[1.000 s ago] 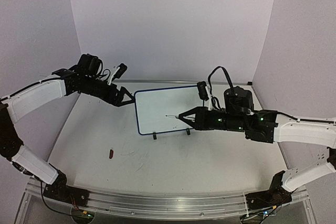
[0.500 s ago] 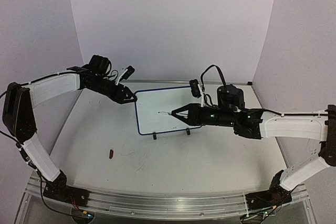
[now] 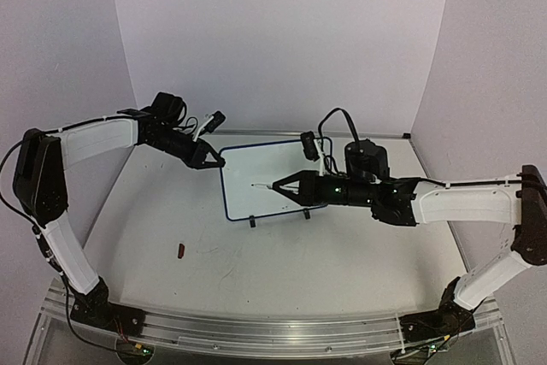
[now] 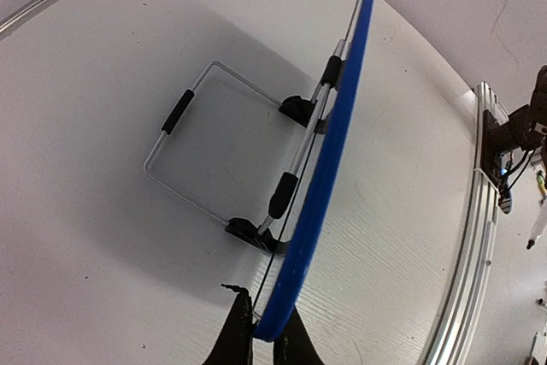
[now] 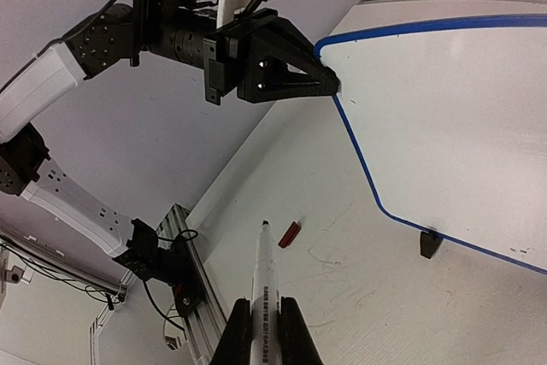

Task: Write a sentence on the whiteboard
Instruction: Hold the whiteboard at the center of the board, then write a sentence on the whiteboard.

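The left arm (image 3: 94, 138) stretches along the table's (image 3: 162, 211) left edge toward the far edge, left gripper (image 3: 216, 161) clamped on the board's (image 3: 256, 164) corner. The right arm (image 3: 461, 203) reaches leftward from the right edge, right gripper (image 3: 279, 185) pinching a marker (image 5: 264, 271).

Plain little booth setup
Pale lavender walls (image 3: 273, 32) on three sides, scuffed white table (image 3: 282, 271), aluminium rail (image 3: 273, 337) along its near edge.

whiteboard (image 3: 252, 164) — white face, blue rim, rounded corners, upright on black feet (image 3: 251, 222)
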### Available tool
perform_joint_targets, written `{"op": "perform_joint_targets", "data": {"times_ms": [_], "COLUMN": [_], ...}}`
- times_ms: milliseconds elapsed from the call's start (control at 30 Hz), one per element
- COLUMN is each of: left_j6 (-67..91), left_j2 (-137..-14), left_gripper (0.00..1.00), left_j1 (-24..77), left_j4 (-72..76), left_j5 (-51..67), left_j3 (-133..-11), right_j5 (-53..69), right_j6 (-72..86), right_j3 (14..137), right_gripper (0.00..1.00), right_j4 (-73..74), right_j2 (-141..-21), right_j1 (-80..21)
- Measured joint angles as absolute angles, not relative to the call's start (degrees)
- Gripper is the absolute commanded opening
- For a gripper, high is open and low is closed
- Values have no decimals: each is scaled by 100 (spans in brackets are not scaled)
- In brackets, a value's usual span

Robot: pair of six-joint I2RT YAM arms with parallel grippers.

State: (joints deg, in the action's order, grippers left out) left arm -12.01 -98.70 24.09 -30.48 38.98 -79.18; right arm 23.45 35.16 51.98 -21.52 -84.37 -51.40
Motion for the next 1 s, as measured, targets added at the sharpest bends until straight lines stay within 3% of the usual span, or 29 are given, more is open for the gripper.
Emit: {"op": "perform_joint_targets", "data": {"times_ms": [1000], "left_j6": [-1721], "left_j2": [-9876], "left_gripper": [0], "left_j1": [2436], "left_j4": [-2989], "left_j5": [4042], "left_j3": [-7835], "right_j5": [1619], "right_j6": [3129], "right_j3": [6450], "right_gripper": [0], "right_j4": [-3202], "right_j2": [-10322], "right_j1": [-5140]}}
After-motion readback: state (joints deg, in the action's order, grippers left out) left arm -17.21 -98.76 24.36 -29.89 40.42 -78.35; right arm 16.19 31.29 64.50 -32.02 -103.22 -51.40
